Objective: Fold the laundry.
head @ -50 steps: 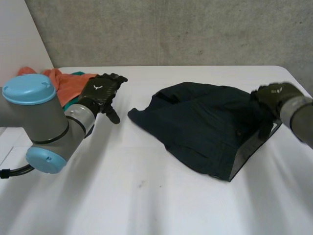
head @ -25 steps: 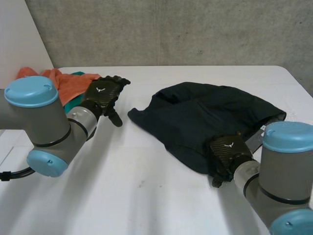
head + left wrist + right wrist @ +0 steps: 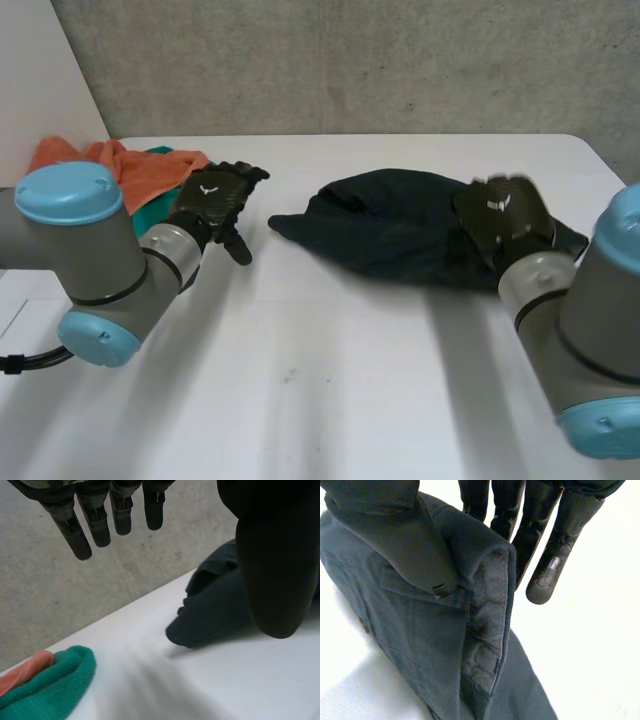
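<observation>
A dark navy garment [image 3: 395, 228] lies bunched on the white table [image 3: 320, 380], right of the middle. My right hand [image 3: 502, 222] is at its right side, shut on a hem. In the right wrist view the thumb [image 3: 395, 540] pinches the folded edge of the garment [image 3: 485, 605] against the fingers [image 3: 555, 545], and the cloth hangs down from the grip. My left hand [image 3: 213, 198] hovers open, left of the garment and apart from it. In the left wrist view its fingers [image 3: 100, 520] are straight, with the garment's left tip [image 3: 210, 620] beyond them.
An orange cloth [image 3: 110, 160] and a green towel [image 3: 160, 153] are heaped at the table's back left, behind my left hand; the towel [image 3: 50, 680] also lies near that hand. A concrete wall [image 3: 350, 60] stands behind the table.
My right hand dropped to the garment's near hem, closed on it and carried it back up over the garment, which is now doubled and narrower. The left hand barely moved.
</observation>
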Available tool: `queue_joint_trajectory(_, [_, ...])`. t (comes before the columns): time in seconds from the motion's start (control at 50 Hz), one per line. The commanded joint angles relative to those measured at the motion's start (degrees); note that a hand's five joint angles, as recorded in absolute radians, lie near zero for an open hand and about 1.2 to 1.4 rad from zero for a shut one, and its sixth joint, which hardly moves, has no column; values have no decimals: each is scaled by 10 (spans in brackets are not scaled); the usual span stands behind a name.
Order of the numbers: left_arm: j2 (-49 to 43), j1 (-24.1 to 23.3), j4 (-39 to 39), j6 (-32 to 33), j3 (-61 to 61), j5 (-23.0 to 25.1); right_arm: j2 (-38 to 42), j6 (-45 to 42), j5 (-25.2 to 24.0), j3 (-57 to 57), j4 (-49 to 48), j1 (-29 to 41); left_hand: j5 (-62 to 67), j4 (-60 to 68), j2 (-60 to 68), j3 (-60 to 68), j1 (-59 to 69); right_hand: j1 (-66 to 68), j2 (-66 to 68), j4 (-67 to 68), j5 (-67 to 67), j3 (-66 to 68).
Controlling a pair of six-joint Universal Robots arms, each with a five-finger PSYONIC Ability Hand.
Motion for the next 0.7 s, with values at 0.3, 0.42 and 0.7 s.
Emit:
queue_joint_trajectory(0.3, [-127,-57,22,-5,82,-72,-85,-11,-26,-71,129,69,0,4,4,-2,12,237,126,119,140,127])
queue_joint_trajectory(0.42, [-154,-65,59,-4,105,-78,-95,-9,-25,-63,139,76,55,59,59,53,68,237,126,119,140,127])
queue_joint_trajectory(0.7, [-187,-75,127,-7,122,-72,-134,-5,-24,-28,143,70,450,454,454,448,462,237,126,119,140,127])
